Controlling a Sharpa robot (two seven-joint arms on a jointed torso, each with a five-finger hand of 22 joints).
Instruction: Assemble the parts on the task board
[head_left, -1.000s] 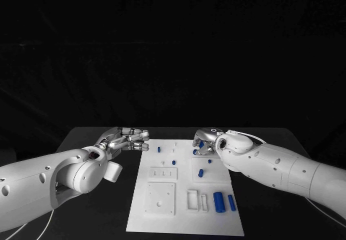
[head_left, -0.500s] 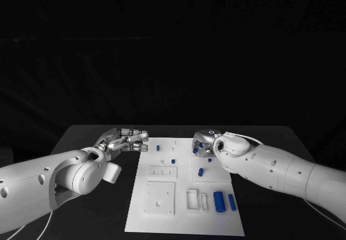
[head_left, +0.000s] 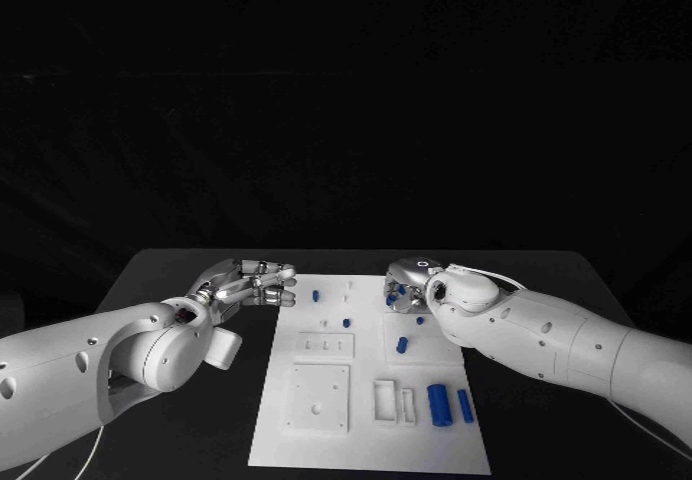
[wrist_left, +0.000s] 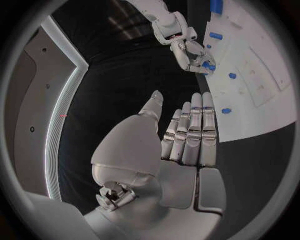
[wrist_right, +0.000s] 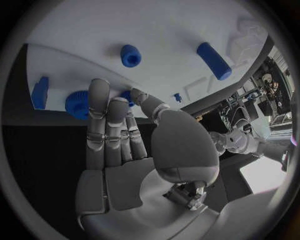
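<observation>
Flat white rectangular task board lies mid-table. Silver left hand hovers beside its far left corner, fingers together, empty. Silver right hand pinches small blue ridged part at board's far edge.

Head view is dark all round: black backdrop, black table barely separating from it. The white board is the brightest thing, evenly lit from above, with almost no shadow beside the blue parts. Both arms glow soft white, edges slightly hazy. Left wrist view bends hard at its rim; the board curves and a lit strip arcs along one side. Right wrist view is bright on the board, glare low at the rim, fingers sharp, background soft.
</observation>
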